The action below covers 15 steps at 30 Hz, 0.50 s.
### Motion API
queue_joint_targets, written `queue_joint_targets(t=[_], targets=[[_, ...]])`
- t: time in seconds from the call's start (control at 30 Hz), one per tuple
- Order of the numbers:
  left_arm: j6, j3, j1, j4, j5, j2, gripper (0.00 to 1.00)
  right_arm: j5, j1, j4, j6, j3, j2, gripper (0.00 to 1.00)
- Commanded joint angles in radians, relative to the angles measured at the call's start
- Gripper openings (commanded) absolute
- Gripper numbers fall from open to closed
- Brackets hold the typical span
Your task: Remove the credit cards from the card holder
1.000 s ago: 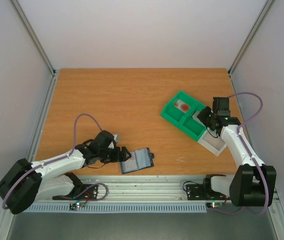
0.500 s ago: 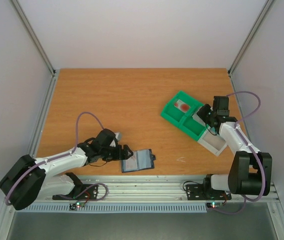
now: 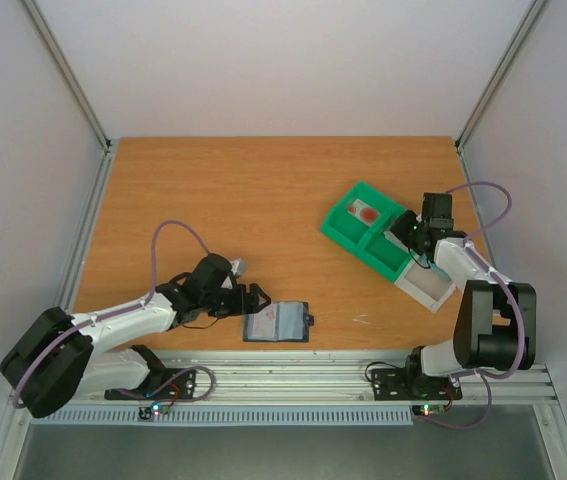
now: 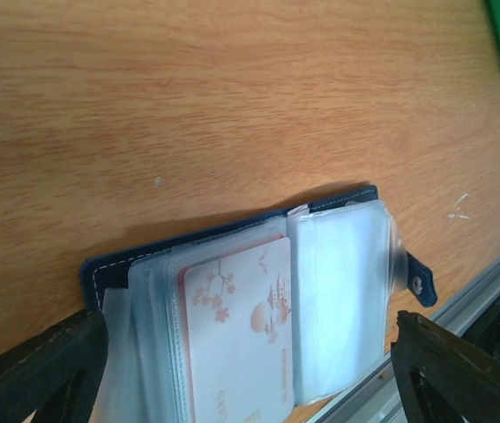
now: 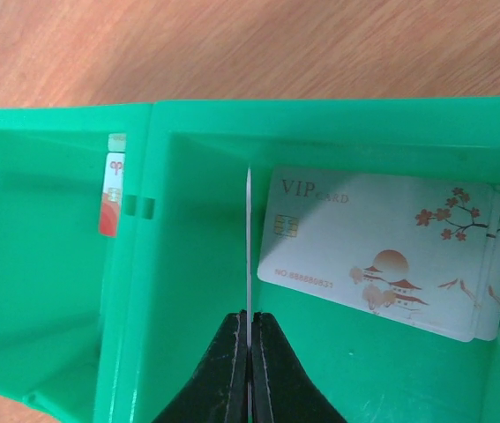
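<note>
On the wooden table (image 3: 263, 200), the open card holder (image 4: 258, 308) lies near the front edge, below and just ahead of the spread jaws of the left gripper (image 3: 251, 302). The right gripper (image 5: 248, 330) pinches a credit card (image 5: 247, 238) edge-on over the green tray (image 5: 55, 264); let go like this, it could end up leaning on the divider (image 5: 139, 264).

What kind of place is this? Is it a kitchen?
Not a kitchen; probably a robot test booth: a wooden table boxed in by plain white walls, with a left arm and a right arm bolted to a metal rail.
</note>
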Motion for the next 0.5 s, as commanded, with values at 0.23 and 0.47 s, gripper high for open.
queue_joint_targets(t=[0.23,0.47], targets=[[-0.024,0.019,0.003,0.070,0.022,0.002,0.88,0.002,-0.030,0.023,-0.063,0.023,0.050,0.11],[-0.010,0.027,0.003,0.002,-0.001,-0.044,0.88,0.046,-0.031,-0.049,-0.065,0.061,0.063,0.17]])
